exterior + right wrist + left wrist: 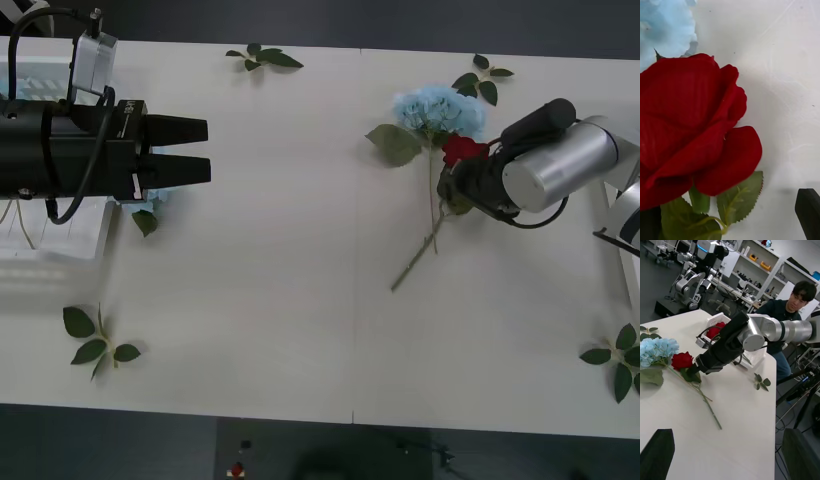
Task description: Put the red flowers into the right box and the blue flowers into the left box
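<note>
One red rose [463, 150] lies on the white table, its head against a pale-blue flower cluster [436, 110] and its stem running toward the table's front. My right gripper [452, 185] is down at the rose, open, with its black fingers [808, 213] on either side of the leaves just below the red head [688, 131]. The left wrist view shows this gripper [692, 371] at the rose [682, 360], and the right box [717, 318] behind it holding another red rose [714, 332]. My left gripper [208, 150] hovers open beside the left box [60, 235], above a bit of blue flower [150, 202].
Loose green leaf sprigs lie at the far edge [262, 57], by the blue cluster [485, 78], at the front left [98, 340] and at the front right [620, 360]. A wide stretch of bare table separates the two arms. A person sits beyond the right box.
</note>
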Motion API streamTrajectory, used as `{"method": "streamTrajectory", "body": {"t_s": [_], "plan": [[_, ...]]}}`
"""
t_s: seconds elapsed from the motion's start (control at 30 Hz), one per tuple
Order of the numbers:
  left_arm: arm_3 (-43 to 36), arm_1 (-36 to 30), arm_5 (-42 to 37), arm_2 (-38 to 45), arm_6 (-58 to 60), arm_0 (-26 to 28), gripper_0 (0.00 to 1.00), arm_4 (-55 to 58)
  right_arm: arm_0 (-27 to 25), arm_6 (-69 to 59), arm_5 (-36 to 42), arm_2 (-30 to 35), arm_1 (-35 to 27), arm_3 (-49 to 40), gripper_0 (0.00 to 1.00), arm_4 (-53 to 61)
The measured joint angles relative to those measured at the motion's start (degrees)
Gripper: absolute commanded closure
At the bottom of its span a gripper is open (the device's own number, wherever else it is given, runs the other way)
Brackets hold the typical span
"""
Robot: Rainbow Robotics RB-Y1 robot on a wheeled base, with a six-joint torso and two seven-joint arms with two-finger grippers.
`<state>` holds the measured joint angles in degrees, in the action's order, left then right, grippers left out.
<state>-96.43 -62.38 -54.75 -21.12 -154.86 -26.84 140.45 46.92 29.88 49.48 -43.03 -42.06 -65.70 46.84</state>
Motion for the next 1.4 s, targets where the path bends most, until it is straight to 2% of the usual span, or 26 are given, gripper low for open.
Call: {"method": "streamTrajectory", "body": {"t_s": [0.37,0.63,0.83,0.87,0.93,0.97,1.0,1.03,1.07,1.4], "plan": [[0.0,0.0,0.0,0.0,0.0,0.0,0.17,0.0,4.16,0.0,0.01,-0.24,5.76,7.16,0.0,-5.99],[0.0,0.0,0.0,0.0,0.0,0.0,0.17,0.0,7.38,0.0,0.02,-7.84,6.58,11.02,0.0,-10.37],[0.0,0.0,0.0,0.0,0.0,0.0,0.17,0.0,7.52,0.0,0.02,-6.03,7.7,12.92,0.01,-11.96],[0.0,0.0,0.0,0.0,0.0,0.0,0.17,0.0,7.52,0.0,0.02,-5.6,7.95,13.09,0.09,-11.96],[0.0,0.0,0.0,0.0,0.0,0.0,0.17,0.0,7.52,0.0,0.02,-5.26,8.17,13.14,0.36,-11.95],[0.0,0.0,0.0,0.0,0.0,0.0,0.17,0.0,7.52,0.0,0.02,-5.28,8.18,13.13,0.64,-11.95],[0.0,0.0,0.0,0.0,0.0,0.0,0.17,0.0,7.52,0.0,0.02,-5.35,8.18,13.13,0.77,-11.95],[0.0,0.0,0.0,0.0,0.0,0.0,0.17,0.0,7.52,0.0,0.02,-5.44,8.18,13.13,0.97,-11.95],[0.0,0.0,0.0,0.0,0.0,0.0,0.17,0.0,7.52,0.0,0.02,-5.56,8.18,13.13,1.0,-11.94],[0.0,0.0,0.0,0.0,0.0,0.0,0.17,0.0,7.52,0.0,-0.37,-5.74,8.18,13.13,1.0,-9.89]]}}
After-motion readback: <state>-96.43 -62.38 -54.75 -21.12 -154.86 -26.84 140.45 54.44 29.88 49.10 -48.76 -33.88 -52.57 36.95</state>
